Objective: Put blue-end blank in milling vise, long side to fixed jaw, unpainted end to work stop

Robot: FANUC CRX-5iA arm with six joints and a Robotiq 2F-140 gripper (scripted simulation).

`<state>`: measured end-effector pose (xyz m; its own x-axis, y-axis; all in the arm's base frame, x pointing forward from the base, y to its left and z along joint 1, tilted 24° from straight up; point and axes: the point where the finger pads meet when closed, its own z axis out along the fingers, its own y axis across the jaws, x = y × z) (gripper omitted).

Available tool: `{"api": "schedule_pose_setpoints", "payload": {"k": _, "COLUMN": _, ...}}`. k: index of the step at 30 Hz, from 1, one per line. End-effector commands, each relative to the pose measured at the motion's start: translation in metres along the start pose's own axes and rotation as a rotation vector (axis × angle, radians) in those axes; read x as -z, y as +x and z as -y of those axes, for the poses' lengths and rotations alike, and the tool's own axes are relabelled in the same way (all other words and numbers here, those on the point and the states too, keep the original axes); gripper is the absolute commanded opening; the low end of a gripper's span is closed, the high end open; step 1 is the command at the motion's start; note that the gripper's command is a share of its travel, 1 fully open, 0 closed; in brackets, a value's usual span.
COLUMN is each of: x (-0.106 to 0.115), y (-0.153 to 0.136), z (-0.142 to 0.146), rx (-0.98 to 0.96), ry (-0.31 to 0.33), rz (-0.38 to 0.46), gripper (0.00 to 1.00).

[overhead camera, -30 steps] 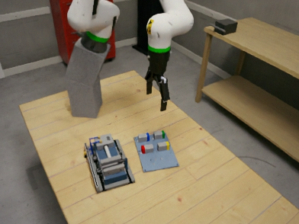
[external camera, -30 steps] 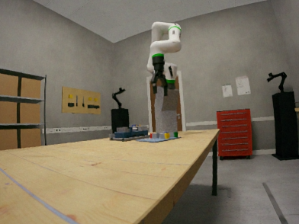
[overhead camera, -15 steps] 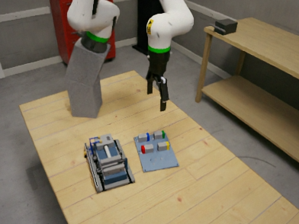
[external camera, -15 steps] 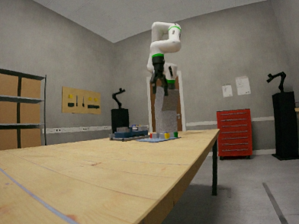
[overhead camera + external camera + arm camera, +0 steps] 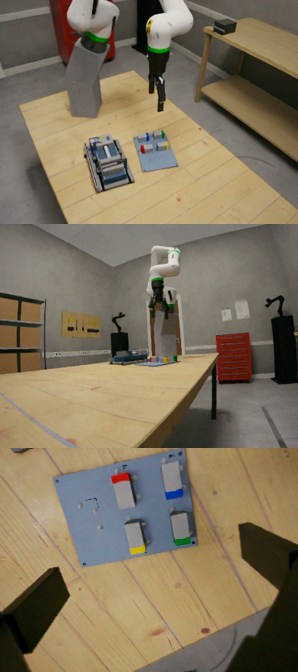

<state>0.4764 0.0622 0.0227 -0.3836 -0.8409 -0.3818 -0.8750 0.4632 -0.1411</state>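
Note:
The grey blank with the blue end point(image 5: 144, 137) point(image 5: 172, 480) lies on the blue plate point(image 5: 155, 152) point(image 5: 122, 505), at its back left corner in the top view. Beside it lie blanks with a green end point(image 5: 158, 134) point(image 5: 181, 529), a red end point(image 5: 147, 148) point(image 5: 123, 490) and a yellow end point(image 5: 163, 145) point(image 5: 135, 537). The milling vise point(image 5: 109, 161) stands left of the plate, its jaws apart and nothing between them. My gripper point(image 5: 156, 93) point(image 5: 160, 305) hangs high above the table behind the plate, open and empty.
A grey pedestal point(image 5: 84, 81) carries the arm at the table's back left. A wooden shelf unit point(image 5: 255, 68) stands to the right with a dark block point(image 5: 224, 26) on top. The plate has small pins and a free dashed slot point(image 5: 91, 500).

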Motion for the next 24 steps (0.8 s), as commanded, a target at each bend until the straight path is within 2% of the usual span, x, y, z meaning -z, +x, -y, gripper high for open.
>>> {"api": "schedule_pose_setpoints", "payload": {"k": 1, "x": 0.0006, "y": -0.0003, "z": 0.0007, "rx": -0.009, "ry": 0.002, "rz": -0.001, "gripper": 1.0}}
{"api": "schedule_pose_setpoints", "payload": {"k": 11, "x": 0.0006, "y": -0.0004, "z": 0.0007, "rx": -0.034, "ry": 0.003, "rz": -0.003, "gripper": 1.0}}
{"api": "schedule_pose_setpoints", "payload": {"k": 12, "x": 0.0006, "y": -0.0003, "z": 0.0007, "rx": -0.03, "ry": 0.003, "rz": -0.002, "gripper": 0.45}}
{"api": "schedule_pose_setpoints", "payload": {"k": 24, "x": 0.0006, "y": -0.0003, "z": 0.0007, "rx": -0.03, "ry": 0.003, "rz": -0.002, "gripper": 0.45}}
